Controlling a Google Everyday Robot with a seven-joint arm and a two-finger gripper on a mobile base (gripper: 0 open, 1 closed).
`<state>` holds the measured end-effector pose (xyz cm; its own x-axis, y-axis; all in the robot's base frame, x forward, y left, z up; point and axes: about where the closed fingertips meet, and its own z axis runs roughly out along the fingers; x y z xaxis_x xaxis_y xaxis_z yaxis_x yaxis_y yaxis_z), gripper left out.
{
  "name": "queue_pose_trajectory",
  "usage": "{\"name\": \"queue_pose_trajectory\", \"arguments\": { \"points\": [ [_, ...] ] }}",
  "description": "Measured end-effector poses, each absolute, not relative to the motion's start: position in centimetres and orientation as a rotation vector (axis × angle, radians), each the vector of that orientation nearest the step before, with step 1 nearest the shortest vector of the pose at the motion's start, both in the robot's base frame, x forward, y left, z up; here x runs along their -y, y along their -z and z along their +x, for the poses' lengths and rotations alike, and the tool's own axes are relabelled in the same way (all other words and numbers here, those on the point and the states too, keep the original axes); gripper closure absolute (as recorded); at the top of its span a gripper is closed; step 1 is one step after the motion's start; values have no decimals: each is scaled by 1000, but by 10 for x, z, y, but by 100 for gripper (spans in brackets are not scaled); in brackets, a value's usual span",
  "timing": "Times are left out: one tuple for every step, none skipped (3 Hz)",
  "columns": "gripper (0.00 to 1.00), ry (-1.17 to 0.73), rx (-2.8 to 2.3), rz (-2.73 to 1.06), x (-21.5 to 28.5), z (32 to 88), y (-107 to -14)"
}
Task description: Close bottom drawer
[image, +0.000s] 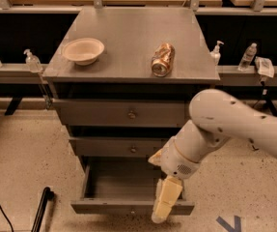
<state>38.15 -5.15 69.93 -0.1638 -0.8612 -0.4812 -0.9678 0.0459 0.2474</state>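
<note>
The bottom drawer point(128, 207) of the grey cabinet is pulled out; its slim front panel runs along the lower part of the view and its inside looks empty. My gripper point(165, 204) hangs from the white arm point(225, 129) with cream fingers pointing down. It sits over the right part of the drawer's front panel. Whether it touches the panel I cannot tell.
The cabinet top point(128, 37) holds a beige bowl point(83, 50) and a lying copper can point(162, 59). The top drawer point(123, 112) and middle drawer point(123, 148) are shut. Bottles point(248, 56) stand on side ledges. A black pole point(41, 209) lies on the floor at left.
</note>
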Motion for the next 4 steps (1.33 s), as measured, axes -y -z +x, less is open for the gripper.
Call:
{"name": "queue_pose_trajectory", "arguments": {
  "points": [
    [0,-968,-2075,-1838,32,396,-631],
    [0,-1165,-2050,-1737,28,402,-573],
    [0,-1371,-2100,-1618,37,398,-505],
    [0,-1389,-2099,-1617,35,394,-501]
  ]
}}
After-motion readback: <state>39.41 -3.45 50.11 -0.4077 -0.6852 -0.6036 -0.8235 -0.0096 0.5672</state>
